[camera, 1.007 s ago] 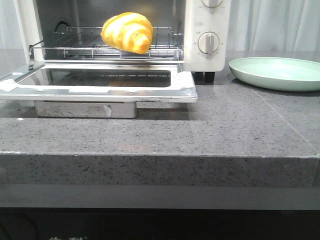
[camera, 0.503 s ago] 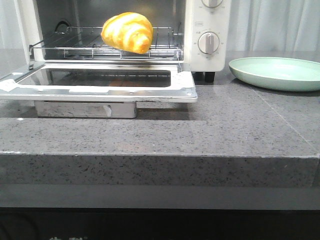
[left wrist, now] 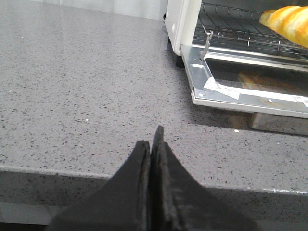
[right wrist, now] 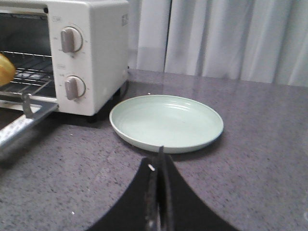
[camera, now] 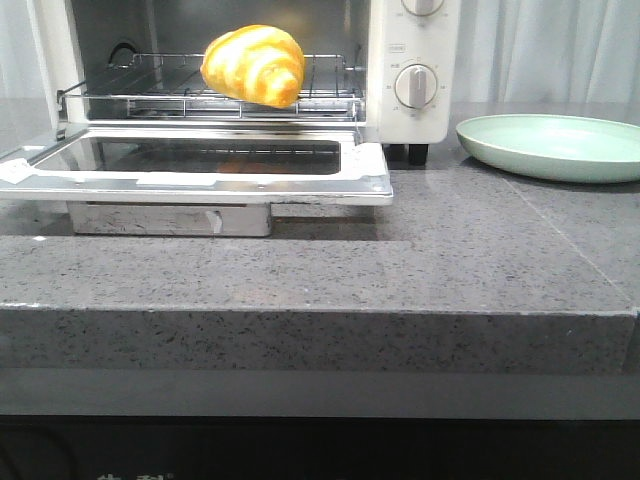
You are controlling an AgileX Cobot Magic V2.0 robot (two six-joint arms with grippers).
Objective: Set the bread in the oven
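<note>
The golden croissant-shaped bread (camera: 255,63) lies on the wire rack (camera: 170,85) inside the white oven (camera: 420,70), whose glass door (camera: 200,165) hangs open and flat. The bread's end shows in the left wrist view (left wrist: 288,23) and a sliver of it in the right wrist view (right wrist: 5,70). Neither gripper shows in the front view. My left gripper (left wrist: 152,144) is shut and empty, low over the counter's front edge, left of the oven (left wrist: 180,24). My right gripper (right wrist: 159,161) is shut and empty, just in front of the pale green plate (right wrist: 166,120).
The pale green plate (camera: 555,145) sits empty on the grey stone counter (camera: 480,260), right of the oven. The open door juts out toward the counter's front edge. White curtains hang behind.
</note>
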